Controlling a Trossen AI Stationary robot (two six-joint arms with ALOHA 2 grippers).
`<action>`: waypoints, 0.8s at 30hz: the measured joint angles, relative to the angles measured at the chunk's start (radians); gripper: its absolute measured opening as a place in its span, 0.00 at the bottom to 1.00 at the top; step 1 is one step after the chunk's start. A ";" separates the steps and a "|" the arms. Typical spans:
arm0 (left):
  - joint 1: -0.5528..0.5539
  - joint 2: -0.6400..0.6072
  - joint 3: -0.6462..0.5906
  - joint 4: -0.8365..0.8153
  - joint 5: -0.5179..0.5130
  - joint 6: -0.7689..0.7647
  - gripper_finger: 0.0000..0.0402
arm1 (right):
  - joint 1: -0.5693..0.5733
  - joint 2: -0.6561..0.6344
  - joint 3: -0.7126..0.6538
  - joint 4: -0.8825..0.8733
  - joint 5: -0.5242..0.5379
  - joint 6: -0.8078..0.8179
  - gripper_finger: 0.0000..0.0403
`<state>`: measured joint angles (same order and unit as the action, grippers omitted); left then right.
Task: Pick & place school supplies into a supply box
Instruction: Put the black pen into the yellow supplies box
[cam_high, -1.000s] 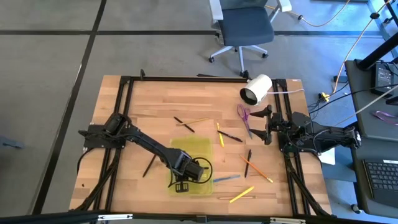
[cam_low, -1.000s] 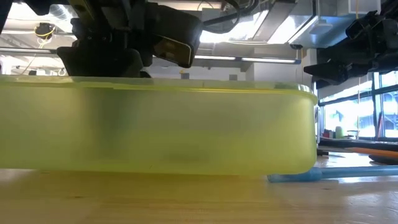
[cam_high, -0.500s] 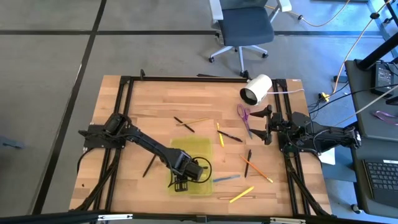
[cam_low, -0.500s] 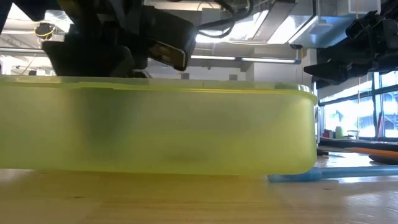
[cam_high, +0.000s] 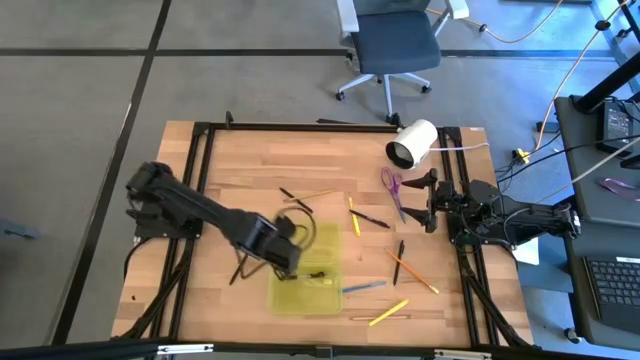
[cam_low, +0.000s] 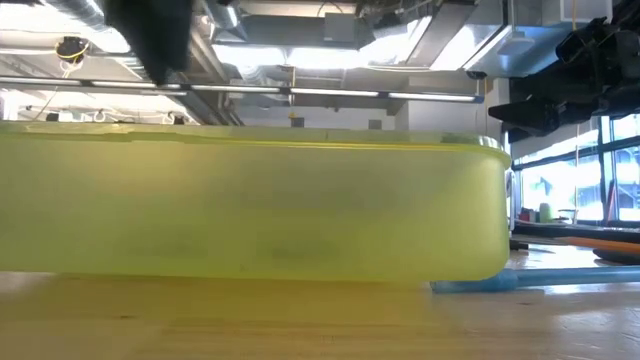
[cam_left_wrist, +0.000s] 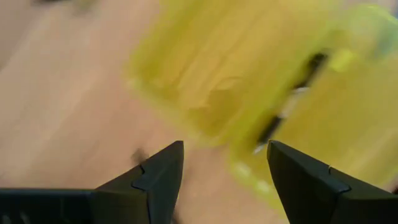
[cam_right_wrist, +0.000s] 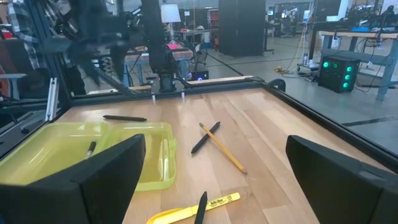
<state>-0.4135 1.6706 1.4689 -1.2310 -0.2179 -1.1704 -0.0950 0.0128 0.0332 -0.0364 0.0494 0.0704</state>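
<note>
The supply box (cam_high: 305, 265), a flat translucent yellow-green case, lies open near the table's front edge and fills the low view (cam_low: 250, 205). A black pen with a yellow end (cam_high: 318, 277) lies inside it (cam_left_wrist: 292, 106). My left gripper (cam_high: 283, 252) hangs open above the box's far left corner, nothing between its fingers (cam_left_wrist: 225, 168). Pens and pencils lie scattered on the wood: a black pen (cam_high: 240, 266) left of the box, a blue pen (cam_high: 365, 287), a yellow marker (cam_high: 388, 312), an orange pencil (cam_high: 413, 272), and purple scissors (cam_high: 392, 188). My right gripper (cam_high: 430, 200) waits open at the right edge.
A white cylinder (cam_high: 412, 143) lies at the far right corner. More pens and pencils (cam_high: 360, 216) lie between the box and the scissors, a crossed pair (cam_right_wrist: 211, 140) among them. Black frame rails (cam_high: 200, 160) run along the table's sides. Bare wood lies at the far left.
My left gripper has risen out of the box and gone toward the table's far left, rolling as it went. In the low view it has lifted from just behind the box wall to the top of the picture. A pen now shows lying in the box.
</note>
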 joint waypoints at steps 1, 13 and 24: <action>-0.001 -0.018 0.000 -0.054 -0.006 -0.051 0.56 | 0.000 0.000 0.000 0.000 0.000 0.000 0.97; -0.046 -0.095 -0.226 -0.027 0.007 -0.267 0.55 | 0.000 0.000 0.000 0.000 0.000 0.000 0.97; -0.047 -0.095 -0.490 0.205 0.159 -0.421 0.53 | 0.000 0.000 0.000 0.000 0.001 -0.003 0.97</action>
<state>-0.4607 1.5757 0.9793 -1.0259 -0.0591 -1.5909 -0.0948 0.0128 0.0330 -0.0364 0.0504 0.0673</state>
